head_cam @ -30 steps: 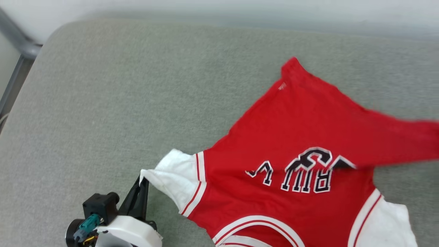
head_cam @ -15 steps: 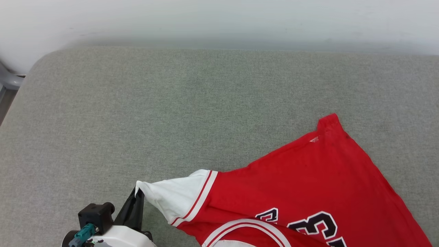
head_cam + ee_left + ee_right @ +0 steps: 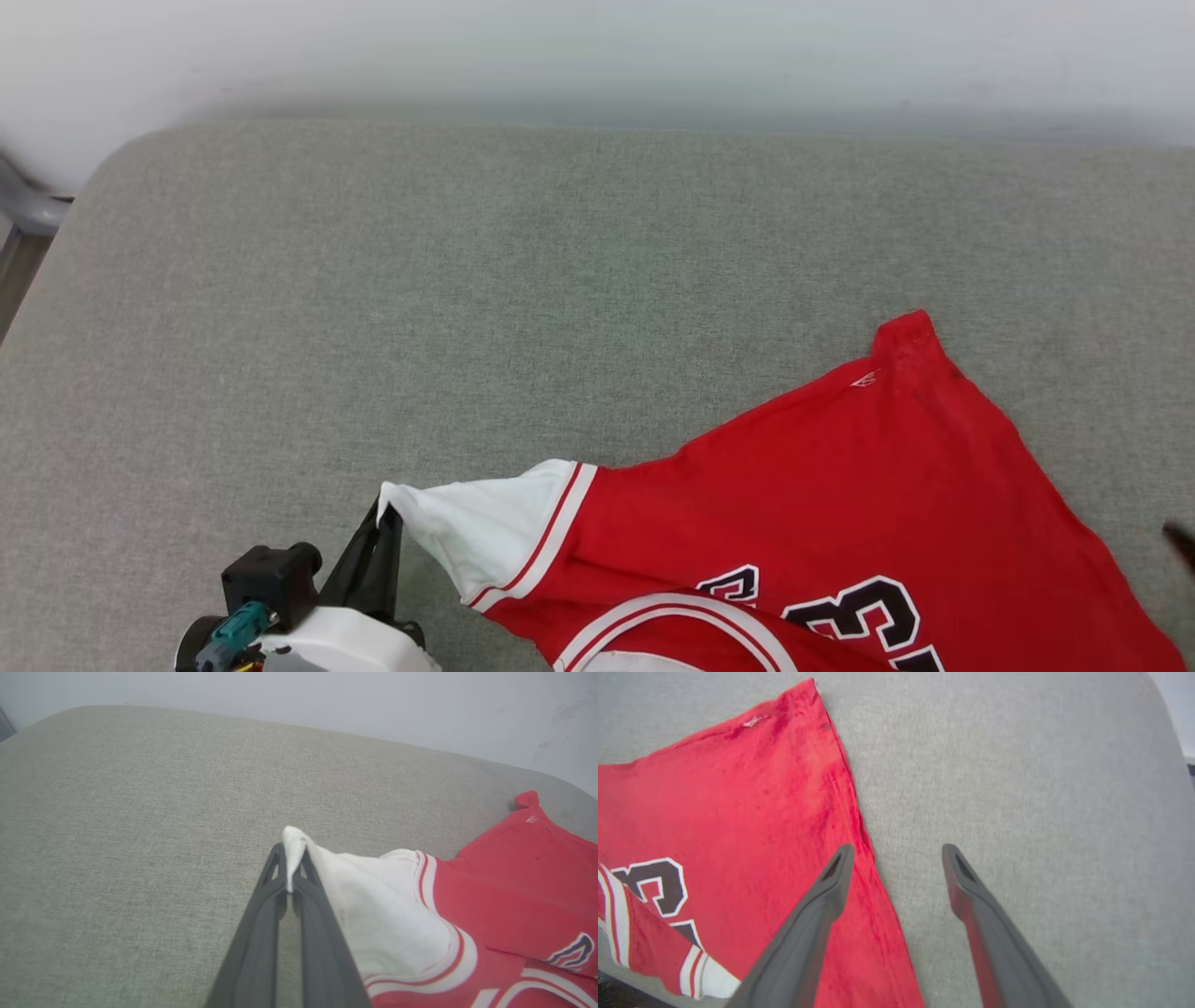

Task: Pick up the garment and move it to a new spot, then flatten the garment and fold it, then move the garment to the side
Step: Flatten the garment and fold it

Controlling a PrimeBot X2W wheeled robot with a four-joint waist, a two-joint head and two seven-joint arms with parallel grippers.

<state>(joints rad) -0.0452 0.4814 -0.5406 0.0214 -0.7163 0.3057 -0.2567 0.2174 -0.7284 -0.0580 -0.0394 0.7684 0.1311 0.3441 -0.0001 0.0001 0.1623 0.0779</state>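
Since a second ago the right end effector [image 3: 896,851] has let go, jaws wide beside the red jersey [image 3: 840,504], which lies lower right on the grey cushion [image 3: 467,280]. Left end effector [image 3: 290,858] pinches its white sleeve tip. Likely light, limp cloth: best gripped at corners, hems.

loads of open room here: the grey cushion [image 3: 373,280] lies bare across the left and all the way back to the pale wall [image 3: 597,56]. the only thing in the way is the red garment [image 3: 840,485], spread over the near right part, with its white sleeve tip pinched in the left hand [image 3: 292,851]. the right hand [image 3: 896,851] hangs spread over the garment's right edge, bare cushion beside it.
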